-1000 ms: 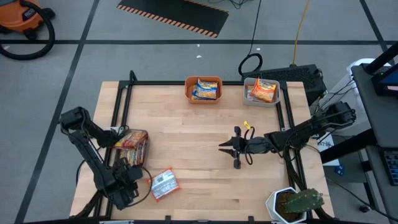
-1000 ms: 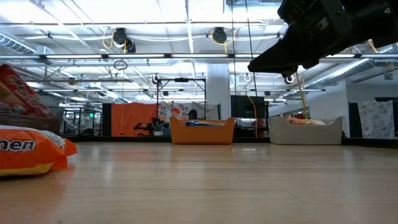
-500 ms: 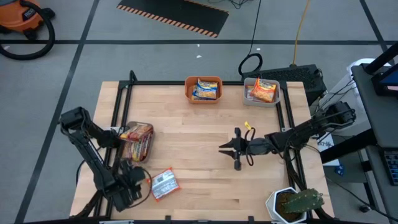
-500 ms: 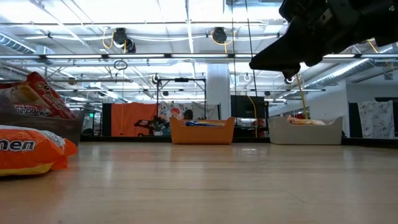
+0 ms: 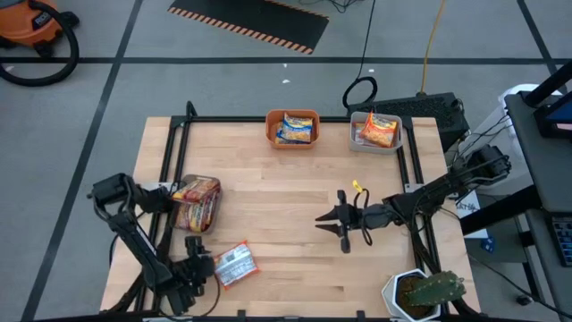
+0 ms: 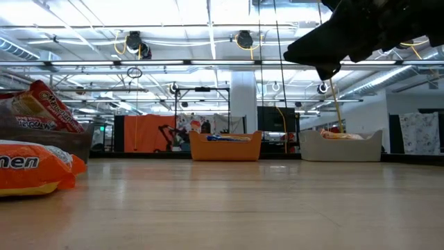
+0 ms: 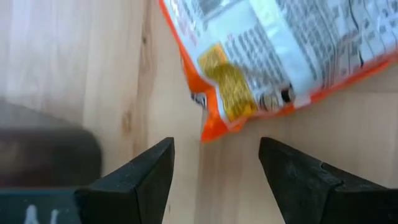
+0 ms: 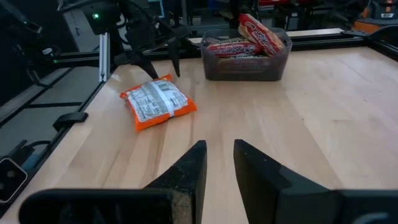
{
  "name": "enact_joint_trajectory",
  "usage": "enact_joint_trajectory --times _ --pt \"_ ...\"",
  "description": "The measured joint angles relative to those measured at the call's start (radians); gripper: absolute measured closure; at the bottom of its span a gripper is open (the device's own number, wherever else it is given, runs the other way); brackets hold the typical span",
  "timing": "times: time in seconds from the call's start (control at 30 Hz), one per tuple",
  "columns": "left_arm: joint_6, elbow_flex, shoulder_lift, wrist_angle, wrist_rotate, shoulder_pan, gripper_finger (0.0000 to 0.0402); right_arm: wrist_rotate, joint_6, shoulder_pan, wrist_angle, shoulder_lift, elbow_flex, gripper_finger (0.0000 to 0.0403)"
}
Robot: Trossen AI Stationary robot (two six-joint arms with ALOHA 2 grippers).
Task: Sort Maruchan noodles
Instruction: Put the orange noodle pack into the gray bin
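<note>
On near-left table one orange packet point(image 5: 236, 265) lies loose; left gripper point(image 5: 198, 266) spread beside it, empty. Right gripper point(image 5: 341, 221) mid-table, narrowly parted, empty. Other packets already binned: clear bin point(image 5: 198, 215), orange bin point(image 5: 293, 116), grey bin point(image 5: 354, 134).

Two bins point(image 5: 292, 129) at far edge; third bin point(image 5: 197, 205) left; loose packet point(image 5: 236, 264) near front, beside it

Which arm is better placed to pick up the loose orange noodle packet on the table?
Left. The left gripper sits open beside the flat orange plastic noodle packet; the right gripper hangs mid-table, well away.
</note>
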Motion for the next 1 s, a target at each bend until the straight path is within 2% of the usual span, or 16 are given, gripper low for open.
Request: enact_joint_trajectory --times 0.17,0.3,0.5,0.8,1.0 --pt "0.035 -0.002 0.005 0.013 -0.060 0.006 0.0158 0.000 -0.004 0.007 -0.003 0.000 0.000 0.0328" --pt "0.111 -0.004 0.009 0.097 -0.116 0.016 0.0179 0.002 -0.004 0.007 -0.002 0.000 0.000 0.0328" --pt "0.170 -0.004 0.008 0.142 -0.095 0.036 0.0239 0.002 -0.002 0.007 -0.003 0.000 0.000 0.0328" --pt "0.144 -0.004 0.007 0.141 -0.091 0.082 0.0354 0.003 -0.021 0.007 0.000 0.000 0.000 0.0328" --pt "0.155 -0.003 -0.024 0.133 -0.064 0.145 0.0395 0.003 -0.031 0.007 0.003 0.000 0.000 0.0328"
